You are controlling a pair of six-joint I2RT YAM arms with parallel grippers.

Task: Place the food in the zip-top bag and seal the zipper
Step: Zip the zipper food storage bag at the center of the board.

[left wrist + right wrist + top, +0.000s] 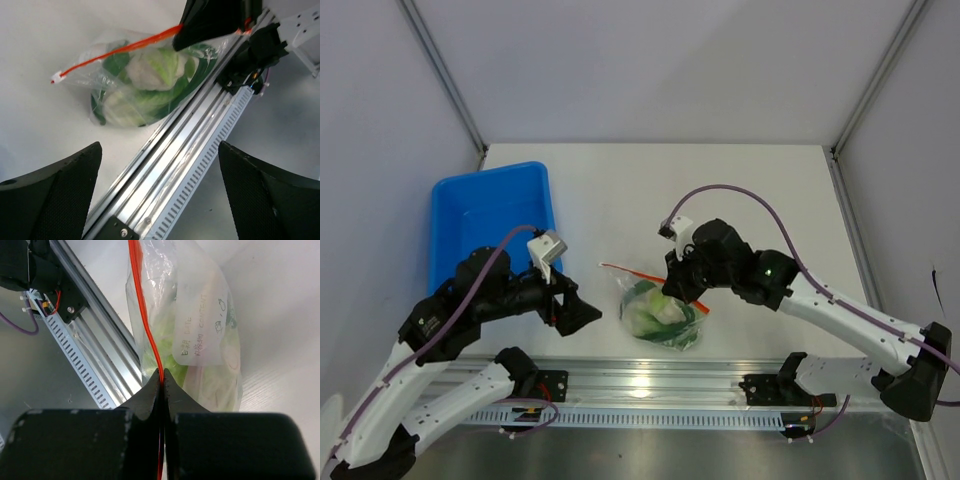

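The clear zip-top bag hangs over the white table between the two arms, with the pale white-and-green food inside it. Its orange-red zipper runs along the mouth. My right gripper is shut on the zipper at the bag's right end, the strip pinched between its jaws. The bag hangs beyond the fingers. My left gripper stands open to the left of the bag, touching nothing. In its wrist view the left gripper has only the rail between its fingers, with the bag and food farther off.
A blue plastic bin stands at the table's back left, behind the left arm. An aluminium rail runs along the near edge just in front of the bag. Grey walls close in the table at both sides.
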